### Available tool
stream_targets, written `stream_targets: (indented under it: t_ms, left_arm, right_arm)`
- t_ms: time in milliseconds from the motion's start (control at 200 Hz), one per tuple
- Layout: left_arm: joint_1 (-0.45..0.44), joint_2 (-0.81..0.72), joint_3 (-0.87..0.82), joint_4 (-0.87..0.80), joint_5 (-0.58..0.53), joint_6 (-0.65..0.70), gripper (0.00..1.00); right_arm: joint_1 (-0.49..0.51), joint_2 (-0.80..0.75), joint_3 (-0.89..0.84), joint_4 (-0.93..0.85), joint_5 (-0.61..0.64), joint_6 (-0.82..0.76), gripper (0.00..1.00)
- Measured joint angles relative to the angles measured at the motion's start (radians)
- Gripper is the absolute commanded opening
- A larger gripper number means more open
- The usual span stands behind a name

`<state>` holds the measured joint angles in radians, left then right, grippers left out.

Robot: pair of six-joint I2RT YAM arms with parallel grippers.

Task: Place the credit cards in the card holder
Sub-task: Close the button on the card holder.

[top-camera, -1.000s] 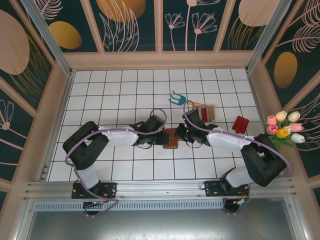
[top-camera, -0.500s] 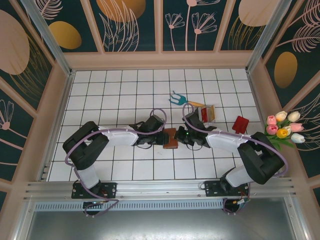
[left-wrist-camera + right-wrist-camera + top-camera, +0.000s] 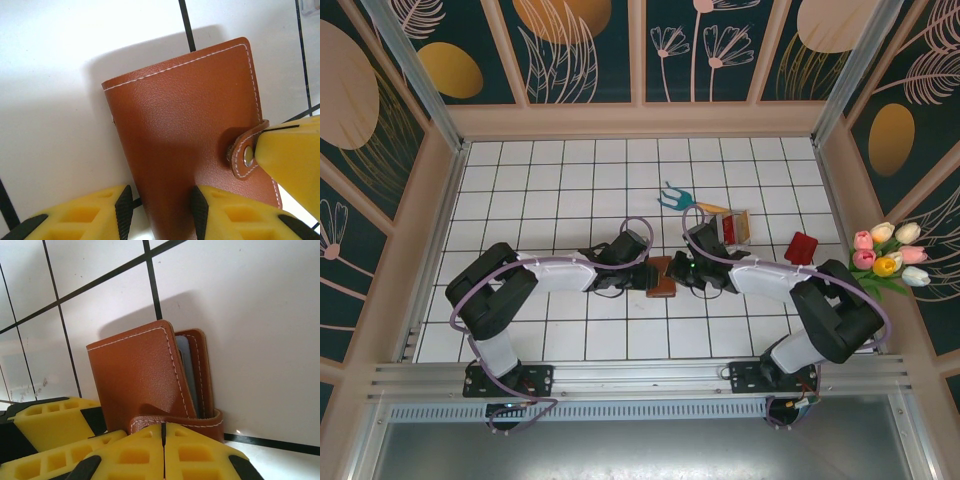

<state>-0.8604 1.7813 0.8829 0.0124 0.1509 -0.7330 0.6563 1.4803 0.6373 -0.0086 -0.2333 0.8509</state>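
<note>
1. The card holder (image 3: 661,284) sits mid-table (image 3: 540,190) between the two grippers. The left gripper (image 3: 161,210) is at its 9 o'clock and the right gripper (image 3: 162,432) at its 3 o'clock.
2. The left gripper's jaws stand part-way open, straddling the holder's near end. A black pad lies close on each side, and it appears to be clamped on the leather.
3. The right gripper's fingers are fully together, with the tips against the snap strap (image 3: 175,421) (whether they pinch it, I cannot tell). The holder's cover gapes slightly and grey pockets show in the gap.
4. Count:
   - One card holder.
   - One red credit card (image 3: 802,247), flat on the tiles between the holder's 2 and 3 o'clock, well apart from it.
   - One clear box (image 3: 736,228) at 2 o'clock, with something red inside that is too small to identify.
   - One garden fork (image 3: 672,197) at 12 o'clock.
5. Wooden walls (image 3: 640,120) ring the table, and the red card lies near the right one. Bare tiles spread from the holder's 9 to 12 o'clock.
</note>
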Motion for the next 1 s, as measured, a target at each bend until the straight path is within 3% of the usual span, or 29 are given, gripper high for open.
stream_targets:
  t_ms: [565,1001]
  left_arm:
    - [0.0,0.0,0.0,0.001,-0.002,0.0,0.4]
    - [0.0,-0.001,0.0,0.001,-0.002,-0.001,0.38]
  right_arm:
    - [0.013,0.062,0.061,-0.011,0.006,-0.007,0.07]
    - [0.086,0.037,0.02,0.044,0.147,-0.007,0.04]
